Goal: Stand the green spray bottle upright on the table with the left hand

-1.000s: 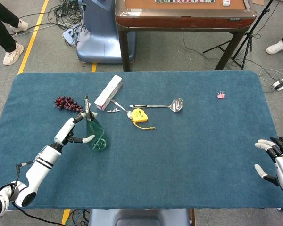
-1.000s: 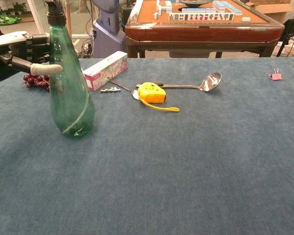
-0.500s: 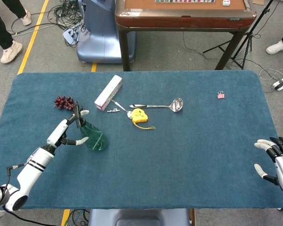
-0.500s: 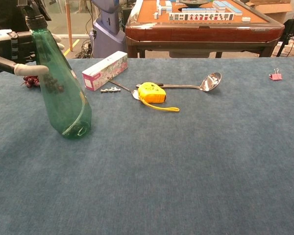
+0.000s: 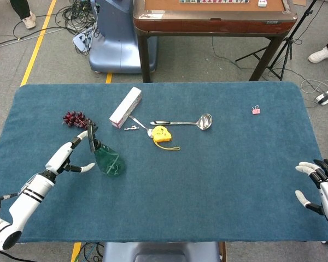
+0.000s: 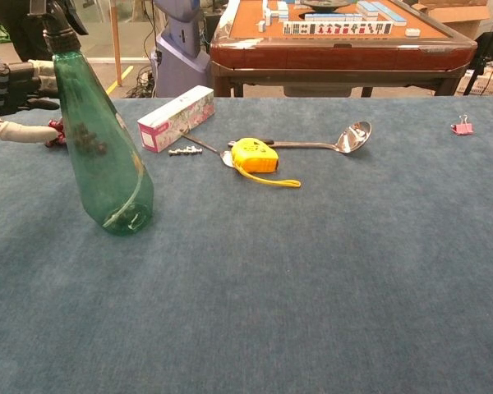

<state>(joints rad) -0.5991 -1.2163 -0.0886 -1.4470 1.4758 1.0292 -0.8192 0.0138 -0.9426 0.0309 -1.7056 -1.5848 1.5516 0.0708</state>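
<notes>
Left hand [image 5: 71, 156] is spread open just left of the bottle [image 6: 103, 152], apparently clear of it. Bottle stands base-down at near left of the surface [image 5: 218, 180], leaning slightly left. Step in hand: release. Next: withdraw without nudging it. Right hand [image 5: 321, 185] idle, open, far right.

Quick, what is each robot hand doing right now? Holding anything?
Left robot hand: open, holding nothing, beside the green spray bottle.
Right robot hand: open, holding nothing, at the table edge.
</notes>
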